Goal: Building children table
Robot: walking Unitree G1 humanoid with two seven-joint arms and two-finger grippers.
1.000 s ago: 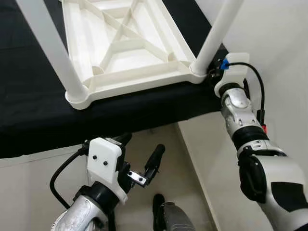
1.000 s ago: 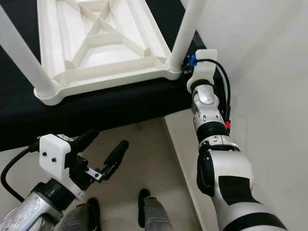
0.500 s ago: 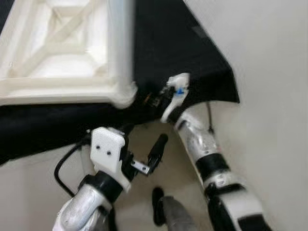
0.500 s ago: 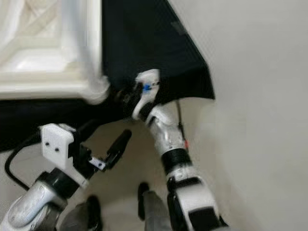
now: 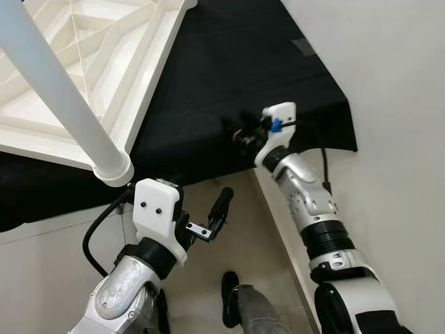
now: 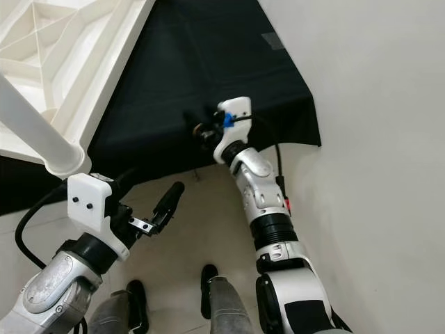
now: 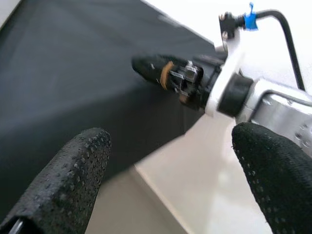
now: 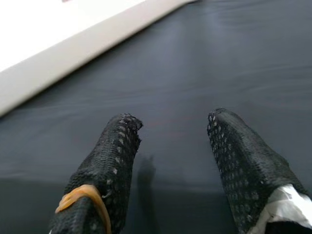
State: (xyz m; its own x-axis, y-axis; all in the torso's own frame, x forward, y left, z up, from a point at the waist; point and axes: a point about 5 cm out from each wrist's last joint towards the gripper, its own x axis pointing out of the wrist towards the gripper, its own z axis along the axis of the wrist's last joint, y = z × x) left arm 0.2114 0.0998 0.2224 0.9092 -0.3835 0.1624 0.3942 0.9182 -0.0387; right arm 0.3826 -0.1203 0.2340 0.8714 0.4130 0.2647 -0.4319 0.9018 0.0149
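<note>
Left eye view showed the white plastic children's table [image 5: 104, 56] lying upside down on a black cloth [image 5: 229, 83] that covered a raised surface, its ribbed underside facing up and one white leg [image 5: 62, 97] standing out of the near corner socket toward the camera. The table sat on the robot's left part of the cloth, with bare black fabric to its right. The right gripper [image 5: 233, 129] reached in over the near edge of the cloth, just right of the table's near corner but apart from it, touching no part of the table. Right wrist view had its two black fingers [image 8: 114, 161] spread with a clear gap, nothing between them, hovering low over the cloth; an orange band [image 8: 80, 195] wrapped one finger, and the table's white edge [image 8: 78, 46] ran across the far side. The left gripper [image 5: 208, 219] hung lower, in front of the cloth's edge over the pale floor [image 5: 42, 278], fingers parted and empty. Left wrist view looked between its own pads [image 7: 63, 180] at the right gripper's wrist and blue cable clip [image 7: 250, 20]. A white wall [image 5: 389, 83] stood on the robot's right. The robot's dark feet [image 6: 208, 278] showed on the floor below.
</note>
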